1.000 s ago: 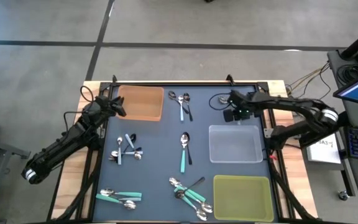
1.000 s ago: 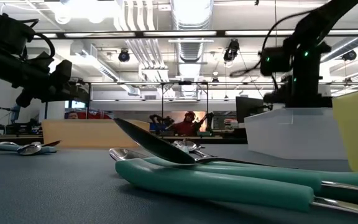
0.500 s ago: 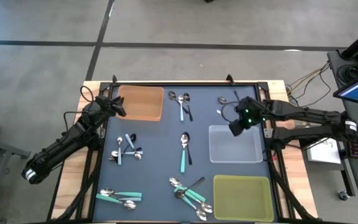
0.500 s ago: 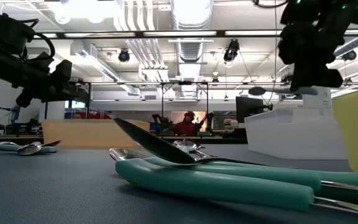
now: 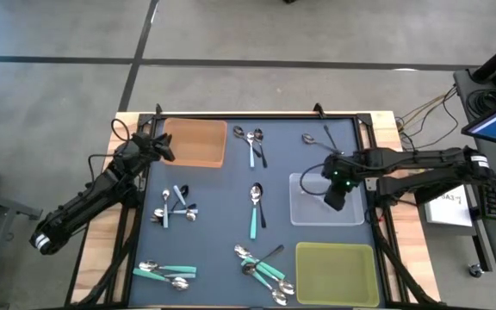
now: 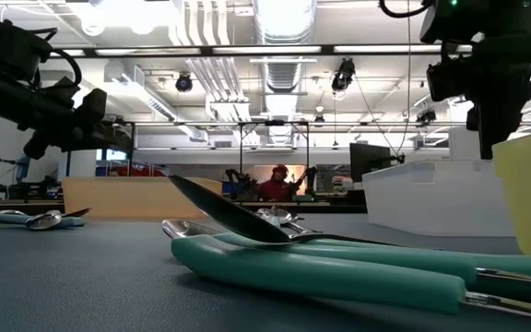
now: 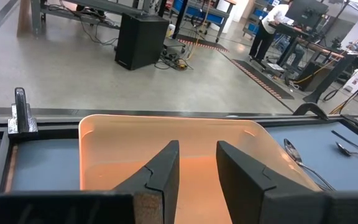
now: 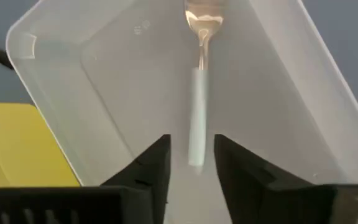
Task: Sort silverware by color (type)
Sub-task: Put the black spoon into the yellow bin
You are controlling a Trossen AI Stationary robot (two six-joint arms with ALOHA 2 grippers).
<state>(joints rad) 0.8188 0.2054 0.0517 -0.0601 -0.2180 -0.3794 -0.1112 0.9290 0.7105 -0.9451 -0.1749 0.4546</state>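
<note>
Right wrist view: light-handled spoon (image 8: 197, 93) lies in clear bin (image 8: 92, 99), fingers apart above it, so you judge it released for sorting. Right gripper (image 5: 335, 200) hovers over bin. Left gripper (image 7: 191, 165) waits, fingers parted, empty, at orange bin (image 7: 123, 143).

Bright, even overhead light w/ soft shadows. Low view: ceiling lamps (image 6: 109, 18) blown out, teal spoon handle (image 6: 339, 267) up close soft, bkgd sharper. Right wrist view: pale spoon (image 8: 197, 93) motion-blurred. Clear bin (image 8: 104, 81) shows faint glare.
</note>
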